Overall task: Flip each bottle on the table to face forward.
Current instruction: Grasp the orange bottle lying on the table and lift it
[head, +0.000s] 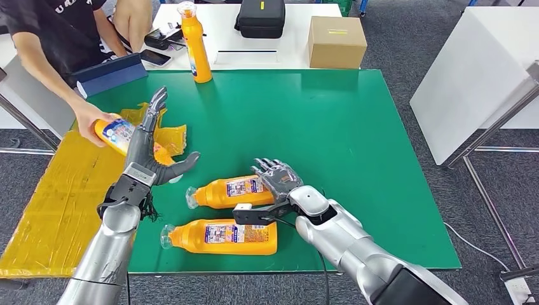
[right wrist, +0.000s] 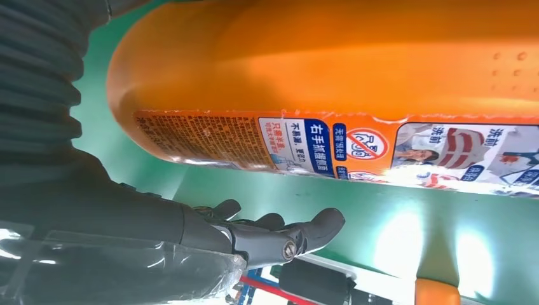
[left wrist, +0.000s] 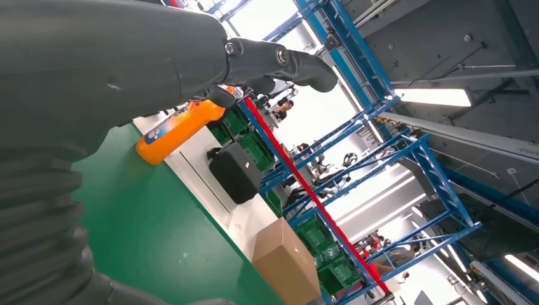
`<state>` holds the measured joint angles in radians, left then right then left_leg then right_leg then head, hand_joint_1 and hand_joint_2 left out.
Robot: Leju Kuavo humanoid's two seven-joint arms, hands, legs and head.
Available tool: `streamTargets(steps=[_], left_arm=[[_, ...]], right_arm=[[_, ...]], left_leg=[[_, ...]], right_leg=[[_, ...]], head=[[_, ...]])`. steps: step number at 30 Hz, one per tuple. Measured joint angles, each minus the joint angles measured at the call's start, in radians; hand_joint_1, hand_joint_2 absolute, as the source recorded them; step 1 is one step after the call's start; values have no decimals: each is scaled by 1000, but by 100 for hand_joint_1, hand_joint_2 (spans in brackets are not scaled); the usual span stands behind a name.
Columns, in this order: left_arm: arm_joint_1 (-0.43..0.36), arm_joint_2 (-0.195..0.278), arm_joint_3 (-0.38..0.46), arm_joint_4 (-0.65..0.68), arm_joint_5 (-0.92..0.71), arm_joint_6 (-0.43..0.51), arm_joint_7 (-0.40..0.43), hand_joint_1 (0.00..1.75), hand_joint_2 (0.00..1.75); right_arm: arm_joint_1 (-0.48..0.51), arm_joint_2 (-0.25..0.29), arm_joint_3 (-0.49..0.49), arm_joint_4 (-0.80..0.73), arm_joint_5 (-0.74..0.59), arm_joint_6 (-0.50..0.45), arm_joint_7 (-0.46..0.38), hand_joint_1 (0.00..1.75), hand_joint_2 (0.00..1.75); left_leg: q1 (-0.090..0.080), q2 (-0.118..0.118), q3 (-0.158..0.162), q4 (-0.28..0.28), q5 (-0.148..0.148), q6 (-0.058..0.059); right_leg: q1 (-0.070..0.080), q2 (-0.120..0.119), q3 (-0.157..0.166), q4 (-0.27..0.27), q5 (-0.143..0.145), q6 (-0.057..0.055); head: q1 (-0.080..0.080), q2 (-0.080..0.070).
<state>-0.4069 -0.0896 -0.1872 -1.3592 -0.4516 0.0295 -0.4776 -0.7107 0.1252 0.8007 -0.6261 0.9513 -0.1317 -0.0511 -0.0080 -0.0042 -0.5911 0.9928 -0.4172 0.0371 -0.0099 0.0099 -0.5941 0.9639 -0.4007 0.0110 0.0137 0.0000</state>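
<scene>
Two orange bottles lie on their sides near the front of the green table (head: 356,127), caps to the left: one (head: 225,192) farther back, one (head: 222,236) nearer the edge. A third orange bottle (head: 197,44) stands upright at the far edge, also in the left wrist view (left wrist: 181,127). A person's hand holds a fourth bottle (head: 114,133) at the left. My left hand (head: 151,149) is raised beside it, fingers spread and holding nothing. My right hand (head: 279,178) lies spread at the base end of the farther lying bottle (right wrist: 356,76), not closed around it.
A yellow plastic sheet (head: 57,203) and crumpled yellow wrapping (head: 173,136) cover the table's left side. Behind the green table stand a black case (head: 260,18) and a cardboard box (head: 335,41). A white table (head: 470,76) is at the right.
</scene>
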Motion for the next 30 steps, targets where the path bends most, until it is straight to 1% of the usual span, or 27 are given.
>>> streamTargets(steps=[1, 2, 5, 6, 7, 8, 11, 12, 15, 22, 24, 25, 27, 28, 29, 30], left_arm=[[0, 0, 0, 1, 1, 1, 0, 0, 175], [0, 0, 0, 1, 2, 3, -1, 0, 175], [1, 0, 1, 5, 3, 6, -3, 0, 175], [2, 0, 2, 6, 4, 7, -4, 0, 175], [2, 0, 2, 7, 4, 7, -4, 0, 175], [2, 0, 3, 7, 4, 8, -4, 0, 175], [1, 0, 3, 8, 4, 9, -5, 0, 175], [1, 0, 3, 8, 4, 9, -5, 0, 175], [1, 0, 4, 8, 4, 10, -5, 0, 175], [1, -2, 4, 8, 4, 9, -5, 0, 175], [1, -2, 4, 9, 4, 9, -5, 0, 175], [1, -2, 4, 9, 4, 9, -5, 0, 175], [1, -2, 4, 8, 4, 9, -4, 0, 175], [1, -2, 4, 8, 4, 9, -4, 0, 175], [1, -2, 4, 8, 5, 9, -3, 0, 175], [1, -2, 4, 8, 5, 9, -2, 0, 175]], right_arm=[[0, 0, 1, 2, 0, 0, 0, 0, 175], [-1, 1, 1, 4, 0, 0, 0, 7, 175], [-2, 4, 2, 12, -4, 5, -3, 62, 175], [-2, 6, 2, 15, -7, 8, -5, 73, 175], [-3, 9, 2, 18, -11, 13, -7, 75, 175], [-3, 10, 3, 21, -15, 18, -9, 86, 175], [-4, 15, 3, 30, -23, 27, -12, 132, 175], [-6, 17, 3, 33, -26, 30, -13, 139, 175], [-13, 21, 4, 43, -41, 45, -18, 144, 175], [-22, 27, 4, 63, -70, 67, -20, 145, 175], [-24, 29, 3, 67, -72, 68, -20, 140, 175], [-25, 30, 3, 69, -73, 69, -20, 111, 175], [-27, 31, 3, 73, -74, 74, -18, 41, 175], [-27, 31, 3, 76, -75, 77, -17, 9, 175], [-27, 32, 3, 78, -75, 78, -15, 3, 175], [-26, 32, 4, 80, -75, 80, -13, 2, 175]], left_leg=[[0, 0, 0, 0, 0, 0], [0, 0, 0, 0, 0, 0], [0, 0, 0, 0, 0, 0], [0, 0, 0, 0, 0, 0], [0, 0, 0, 0, 0, 0], [0, 0, 0, 0, 0, 0], [0, 0, 0, 0, 0, 0], [0, 0, 0, 0, 0, 0], [0, 0, 0, 0, 0, 0], [0, 0, 1, 0, 0, 0], [0, 0, 1, 0, 0, 0], [0, 0, 1, 0, 0, 0], [0, 0, 1, 0, 0, 0], [0, 0, 2, 0, 0, 0], [0, 0, 2, 0, 0, 0], [0, 0, 2, 0, 0, 0]], right_leg=[[0, 0, 0, 0, 0, 0], [0, 0, 0, 0, 0, 0], [0, 0, 0, 0, 0, 0], [0, 0, 0, 0, 0, 0], [0, 0, 0, 0, 0, 0], [0, 0, 0, 0, 0, 0], [0, 0, 0, 0, 0, 0], [0, 0, 0, 0, 0, 0], [0, 0, 0, 0, 0, 0], [0, 0, 0, 0, 0, 0], [0, 0, 0, 0, 0, 0], [0, 0, 0, 0, 0, 0], [0, 0, 1, 0, 0, 0], [0, 0, 1, 0, 0, 0], [0, 0, 2, 0, 0, 0], [0, 0, 2, 0, 0, 0]], head=[[0, 0], [0, 0], [0, 0], [0, 0], [0, 0], [0, 0], [0, 0], [0, 0], [0, 0], [0, 0], [0, 0], [0, 0], [0, 0], [0, 0], [0, 0], [0, 0]])
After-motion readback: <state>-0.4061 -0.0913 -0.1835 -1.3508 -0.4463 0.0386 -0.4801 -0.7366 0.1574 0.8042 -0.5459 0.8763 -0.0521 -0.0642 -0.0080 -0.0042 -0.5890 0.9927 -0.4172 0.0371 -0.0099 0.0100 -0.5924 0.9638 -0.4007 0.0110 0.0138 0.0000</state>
